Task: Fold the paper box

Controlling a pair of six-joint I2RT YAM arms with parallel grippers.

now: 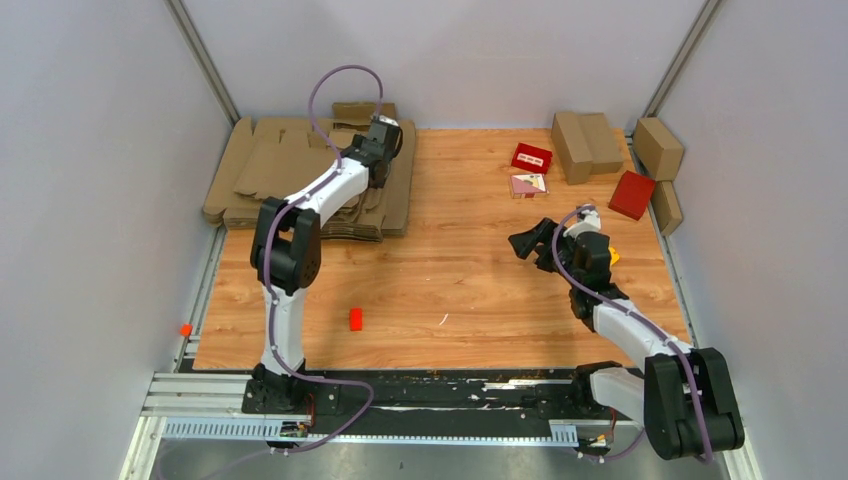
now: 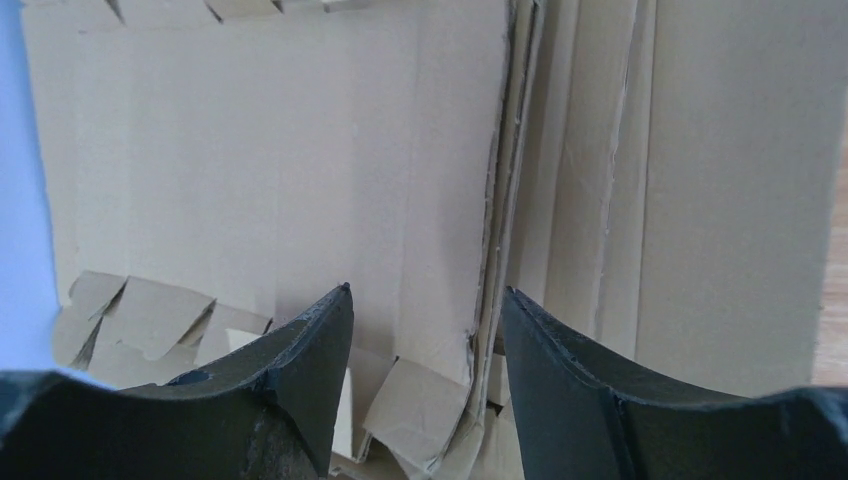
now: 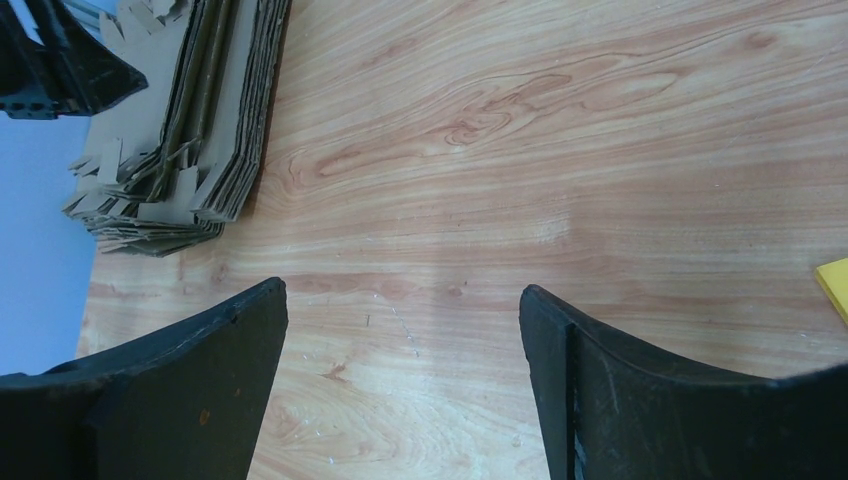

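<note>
**Top view.** The paper box (image 1: 270,165) is a stack of flat brown cardboard sheets with flaps. It lies in the upper left of the frame, on the far left corner of the table (image 1: 450,290). The left arm reaches over the stack, and the left gripper (image 1: 385,135) sits above the stack's upper right part. The right gripper (image 1: 525,243) is right of centre, over bare wood and well apart from the stack. Two brown cartons (image 1: 585,145) stand in the upper right, with more along the right edge. Two red boxes (image 1: 531,157) lie near them. A small red block (image 1: 355,318) lies in the lower middle of the table.

**Left wrist view.** The left gripper (image 2: 425,295) has its fingers spread. Cardboard sheets (image 2: 250,150) fill the frame. A raised sheet edge (image 2: 500,200) runs down from the top of the frame into the gap between the fingers, close to the right-hand finger (image 2: 560,380). No pinch on the cardboard is visible.

**Right wrist view.** The right gripper (image 3: 400,290) has its fingers spread wide, with only the table (image 3: 550,150) between them. The stack of sheets (image 3: 190,120) is in the upper left of the frame. A yellow corner (image 3: 835,285) shows at the right edge
</note>
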